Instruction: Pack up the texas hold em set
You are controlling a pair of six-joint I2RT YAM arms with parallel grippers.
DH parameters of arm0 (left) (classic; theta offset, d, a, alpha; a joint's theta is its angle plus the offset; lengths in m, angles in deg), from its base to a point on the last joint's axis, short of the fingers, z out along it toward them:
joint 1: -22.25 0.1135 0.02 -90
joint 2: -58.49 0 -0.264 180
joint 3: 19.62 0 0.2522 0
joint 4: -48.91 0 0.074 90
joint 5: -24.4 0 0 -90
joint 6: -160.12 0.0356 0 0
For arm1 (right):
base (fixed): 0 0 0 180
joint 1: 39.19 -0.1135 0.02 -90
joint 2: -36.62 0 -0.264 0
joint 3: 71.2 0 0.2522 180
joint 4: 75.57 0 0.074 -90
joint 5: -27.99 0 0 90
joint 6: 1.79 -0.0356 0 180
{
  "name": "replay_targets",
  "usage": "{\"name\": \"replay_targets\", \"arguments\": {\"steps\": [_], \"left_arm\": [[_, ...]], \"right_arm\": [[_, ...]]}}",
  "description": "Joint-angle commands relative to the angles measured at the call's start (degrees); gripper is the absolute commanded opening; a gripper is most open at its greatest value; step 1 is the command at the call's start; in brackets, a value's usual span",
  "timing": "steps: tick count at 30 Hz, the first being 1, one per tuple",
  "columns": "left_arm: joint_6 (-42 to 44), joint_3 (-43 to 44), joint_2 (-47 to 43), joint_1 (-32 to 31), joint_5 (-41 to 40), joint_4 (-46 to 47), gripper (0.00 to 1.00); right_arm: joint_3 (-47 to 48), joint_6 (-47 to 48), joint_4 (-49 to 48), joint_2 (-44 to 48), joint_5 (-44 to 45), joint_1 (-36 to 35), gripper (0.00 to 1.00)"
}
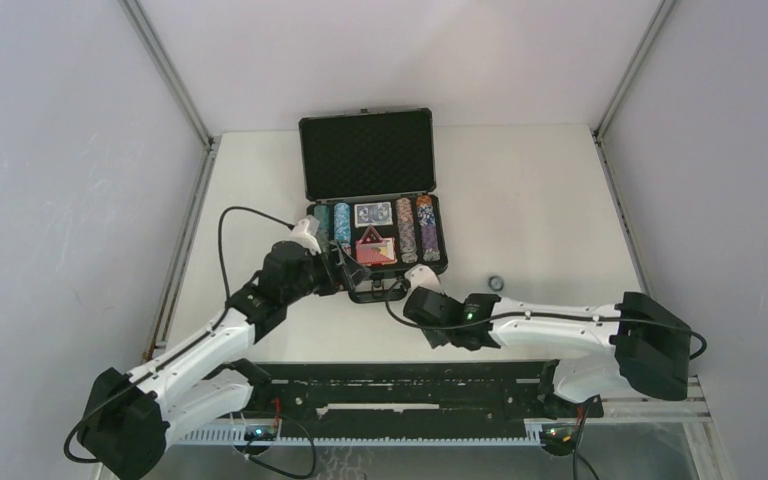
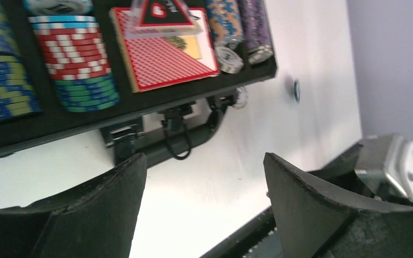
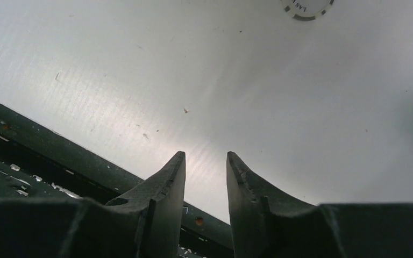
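This looks like a robotics lab test cell. A white table [image 1: 540, 200] is boxed in by plain pale wall panels [image 1: 60, 150] set in aluminium posts [image 1: 165, 70]. A left arm [image 1: 210, 345] and a right arm [image 1: 560, 335], trailing black cables [image 1: 222, 245], are bolted to a black rail [image 1: 400, 378] at its near edge.

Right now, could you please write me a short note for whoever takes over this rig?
Left gripper: open, empty, just in front of the case.
Right gripper: partly open, empty, over the bare table.
Case: standing open. The chip rows, blue deck and red deck are inside, with the triangular button lying on the red deck.
Left to do: a white chip and a dark chip lie loose on the table. Put them in, then close the case.
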Motion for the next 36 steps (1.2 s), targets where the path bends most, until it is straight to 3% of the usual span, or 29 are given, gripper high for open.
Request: {"name": "replay_targets", "arguments": {"steps": [1,4,7,9,12,17,24,36], "left_arm": [[-2.8,-0.7,-0.1,-0.3,8.4,7.0,0.84],[-2.6,-0.7,0.0,-0.3,7.8,6.6,0.84],[-2.5,-0.2,0.3,-0.3,7.4,6.2,0.84],[-1.9,0.4,0.3,-0.3,6.8,5.6,0.84],[-0.7,1.8,0.6,-0.3,4.8,3.9,0.84],[2.0,5.3,2.0,-0.3,0.9,0.6,0.84],[5.3,10.3,4.2,-0.3,-4.3,-3.4,0.85],[5.9,11.0,6.6,-0.3,-5.5,-3.7,0.85]], "right_arm": [[1.9,2.5,0.0,2.7,1.3,1.0,0.42],[1.6,2.0,-0.1,3.1,1.9,2.8,0.43],[1.1,-1.3,-0.5,4.0,4.4,6.5,0.53],[1.2,-4.0,-0.5,5.4,6.2,11.0,0.63],[1.0,-6.0,-3.2,7.8,4.3,21.2,0.68],[3.6,-4.0,-7.5,4.9,0.5,38.2,0.7],[12.9,-4.5,-6.2,-8.2,1.3,51.4,0.72],[14.0,-4.1,-5.7,-15.7,3.5,61.0,0.75]]}}
